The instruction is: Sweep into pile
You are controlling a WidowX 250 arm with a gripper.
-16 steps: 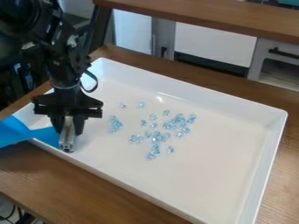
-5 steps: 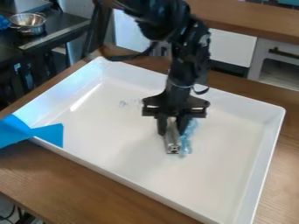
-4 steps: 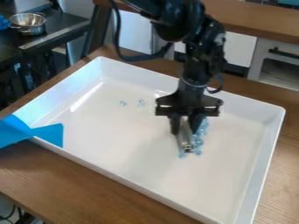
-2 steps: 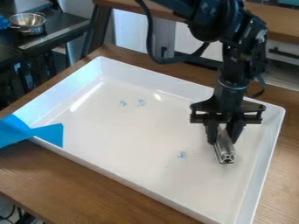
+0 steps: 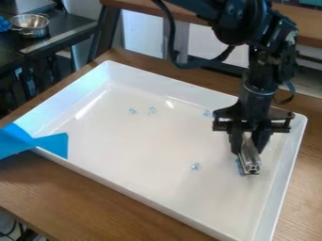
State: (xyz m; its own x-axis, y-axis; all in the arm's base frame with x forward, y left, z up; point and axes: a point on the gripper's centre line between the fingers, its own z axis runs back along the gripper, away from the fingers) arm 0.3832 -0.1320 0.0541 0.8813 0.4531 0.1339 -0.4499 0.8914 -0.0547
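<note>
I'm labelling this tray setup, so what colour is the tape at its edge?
Blue, in the camera view.

1) Blue pieces (image 5: 196, 166): small, clear and light blue, they lie loose on the floor of the white tray (image 5: 157, 197); two little groups are near each other in the far part, some more near the far wall, one small clump alone nearer the middle
2) Other blue pieces (image 5: 239, 166): they are just beside the metal bar, at its left side in the view
3) Metal bar (image 5: 250, 157): silver, with a grooved end, it is held from above and tilted, its lower end in the right part of the tray
</note>
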